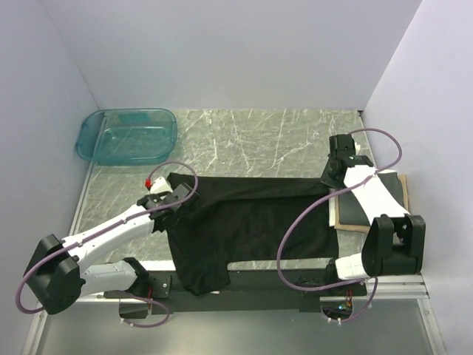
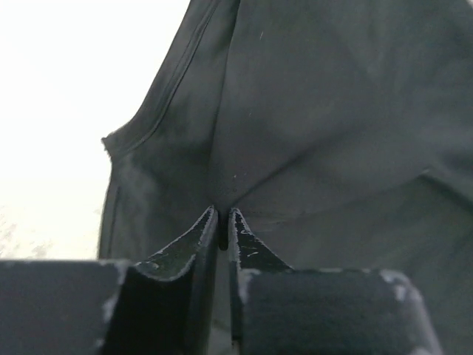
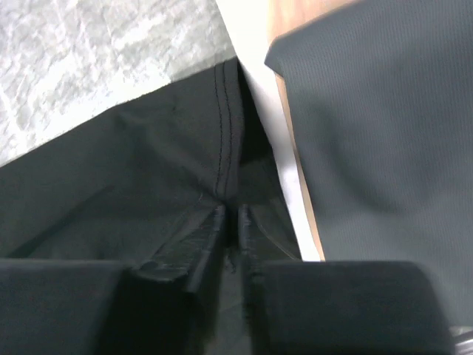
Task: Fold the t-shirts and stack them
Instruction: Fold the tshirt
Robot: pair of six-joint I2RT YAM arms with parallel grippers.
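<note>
A black t-shirt (image 1: 244, 222) lies spread across the middle of the table, one part hanging over the near edge. My left gripper (image 1: 171, 201) is shut on the shirt's left end; in the left wrist view the cloth (image 2: 310, 111) is pinched between the closed fingers (image 2: 188, 244). My right gripper (image 1: 330, 177) is shut on the shirt's right end; in the right wrist view a stitched hem (image 3: 228, 133) runs into the closed fingers (image 3: 194, 237). A dark grey t-shirt (image 1: 378, 200), folded, lies on folded tan and white t-shirts at the right; it also shows in the right wrist view (image 3: 384, 118).
A clear teal plastic tub (image 1: 127, 136) stands at the back left of the marble table (image 1: 266, 137). White walls close in the left, back and right sides. The t-shirt stack's edge (image 3: 295, 148) lies just right of my right gripper.
</note>
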